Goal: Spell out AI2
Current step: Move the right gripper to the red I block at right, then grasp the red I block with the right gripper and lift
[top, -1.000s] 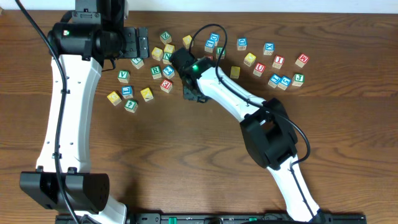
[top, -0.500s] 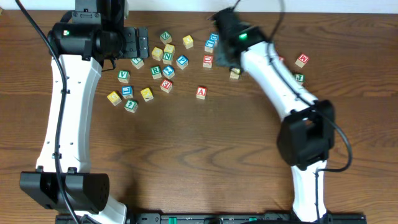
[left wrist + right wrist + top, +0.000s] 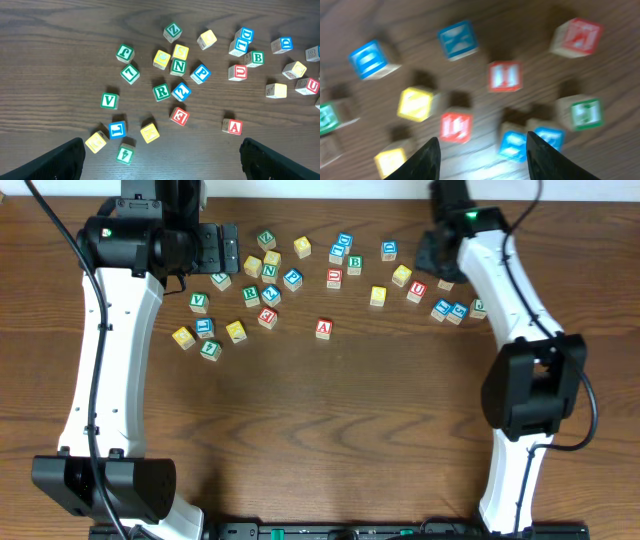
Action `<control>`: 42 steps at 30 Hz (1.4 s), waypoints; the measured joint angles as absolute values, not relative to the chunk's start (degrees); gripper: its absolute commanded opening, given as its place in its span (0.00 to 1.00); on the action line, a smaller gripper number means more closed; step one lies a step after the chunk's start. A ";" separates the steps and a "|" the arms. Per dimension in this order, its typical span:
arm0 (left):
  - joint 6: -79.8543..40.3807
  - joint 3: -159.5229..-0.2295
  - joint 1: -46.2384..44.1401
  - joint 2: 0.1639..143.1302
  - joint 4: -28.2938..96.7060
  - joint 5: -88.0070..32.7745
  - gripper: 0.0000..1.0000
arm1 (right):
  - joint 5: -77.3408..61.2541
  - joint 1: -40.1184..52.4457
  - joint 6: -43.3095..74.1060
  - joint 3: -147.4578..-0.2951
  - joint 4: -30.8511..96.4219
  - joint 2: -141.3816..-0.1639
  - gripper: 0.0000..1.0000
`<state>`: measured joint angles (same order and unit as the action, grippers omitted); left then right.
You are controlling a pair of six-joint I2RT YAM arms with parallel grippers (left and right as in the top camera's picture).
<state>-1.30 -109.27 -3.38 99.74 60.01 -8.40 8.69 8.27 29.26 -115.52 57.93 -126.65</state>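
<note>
The right pincer (image 3: 482, 150) is hanging parted and empty over cubes (image 3: 415, 104) smeared by blur, so I or 2 are not reading clearly there. The left pincer (image 3: 162, 160) is gaping wide, holding nothing. The A cube (image 3: 323, 329), pale wood with a red letter, is sitting alone at the scatter's 6 o'clock.

Filling every view: table (image 3: 320, 440), dark brown wood, grain running left to right. Bordering its far edge in overhead view: pale strip (image 3: 300, 186). Reflecting a soft glare patch low in right wrist view.
</note>
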 measured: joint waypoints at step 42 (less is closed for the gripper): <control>-1.30 -109.27 -3.38 99.74 60.01 -8.40 0.98 | 5.98 3.11 21.19 -113.73 46.72 -135.11 0.46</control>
